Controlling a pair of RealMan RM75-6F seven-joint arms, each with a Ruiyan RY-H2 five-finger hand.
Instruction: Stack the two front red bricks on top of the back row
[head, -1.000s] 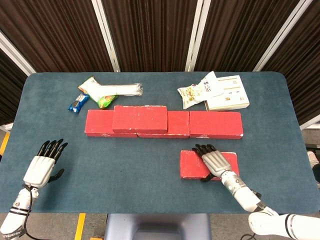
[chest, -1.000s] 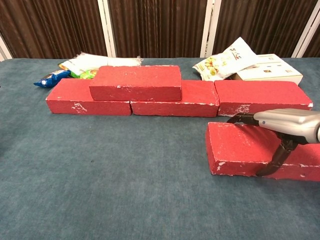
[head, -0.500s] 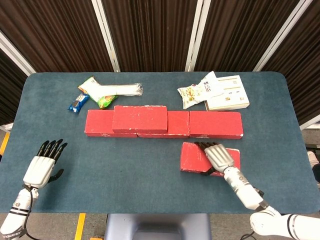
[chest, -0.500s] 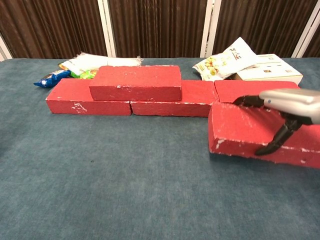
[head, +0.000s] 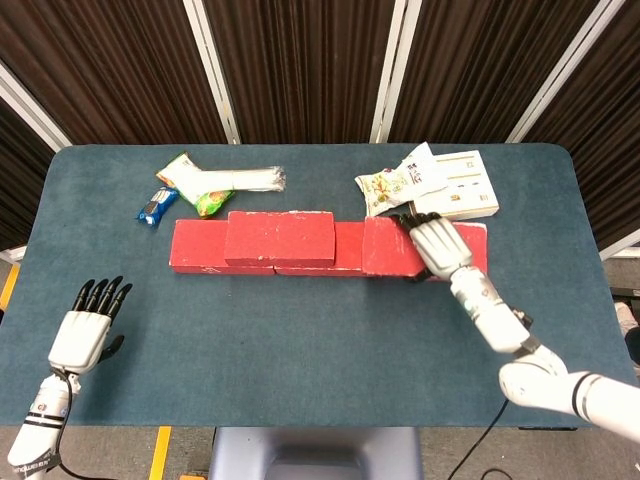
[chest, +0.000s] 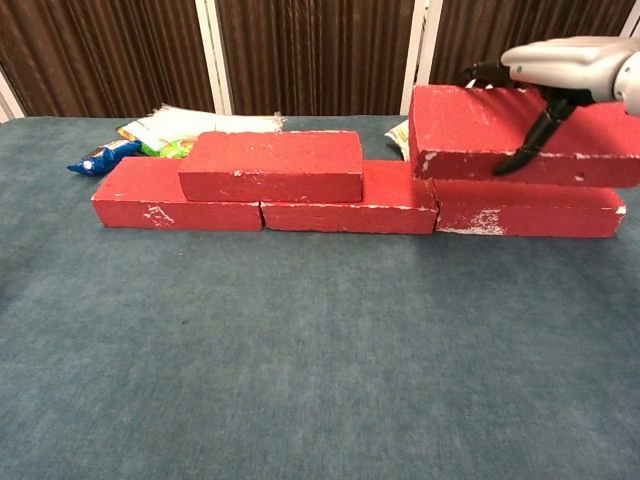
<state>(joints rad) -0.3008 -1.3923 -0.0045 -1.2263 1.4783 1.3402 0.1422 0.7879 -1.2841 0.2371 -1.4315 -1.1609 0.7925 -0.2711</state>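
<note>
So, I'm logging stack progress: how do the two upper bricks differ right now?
The left upper brick lies free, untouched; the right upper brick is gripped by the right hand. In the chest view the left one rests flat on the back row, while the right one looks higher, possibly not set down. Both are red, scuffed and alike in size.

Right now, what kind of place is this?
Probably an indoor robot test or lab setup: a blue cloth-covered table before dark curtains, with red bricks as props and snack packets scattered at the back.
</note>
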